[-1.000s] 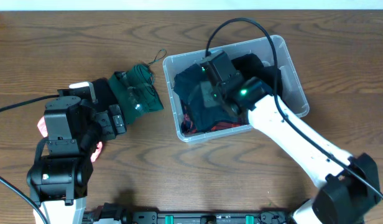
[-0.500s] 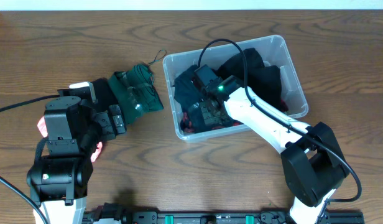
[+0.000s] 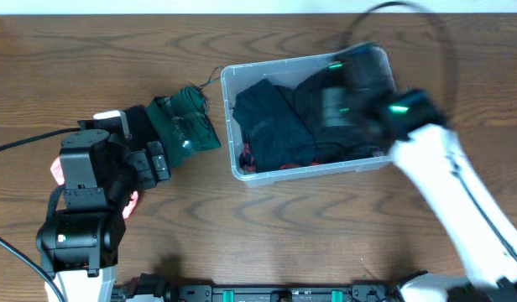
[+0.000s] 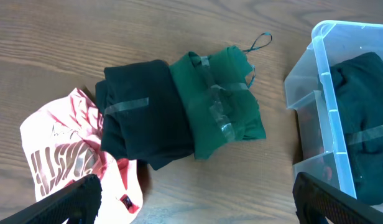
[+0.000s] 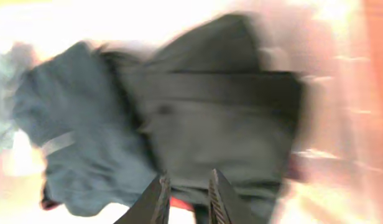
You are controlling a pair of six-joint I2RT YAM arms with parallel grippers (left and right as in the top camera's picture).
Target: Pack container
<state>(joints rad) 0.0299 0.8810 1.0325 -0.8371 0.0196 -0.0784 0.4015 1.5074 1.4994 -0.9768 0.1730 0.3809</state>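
Note:
The clear container (image 3: 231,84) stands right of centre and holds a dark blue folded garment (image 3: 271,130), a black one (image 3: 347,126) and something red (image 3: 249,159) at its bottom. My right gripper (image 3: 332,105) is a blur above the bin's right half. In the right wrist view its fingertips (image 5: 186,183) stand slightly open over the black cloth (image 5: 222,118), with nothing between them. My left gripper (image 4: 198,199) is wide open and empty, hovering near a green folded garment (image 4: 219,102), a black one (image 4: 142,121) and a pink-and-white one (image 4: 67,155).
The loose garments lie on the wooden table just left of the container's wall (image 4: 322,68). The green garment's thin loop (image 3: 215,77) lies by the bin's far left corner. The left arm's body (image 3: 82,180) covers part of the pink cloth.
The right arm has pulled out of the bin's left half and swung fast to the right. Its jaws have parted a little and left the dark blue garment inside. The bin turned slightly.

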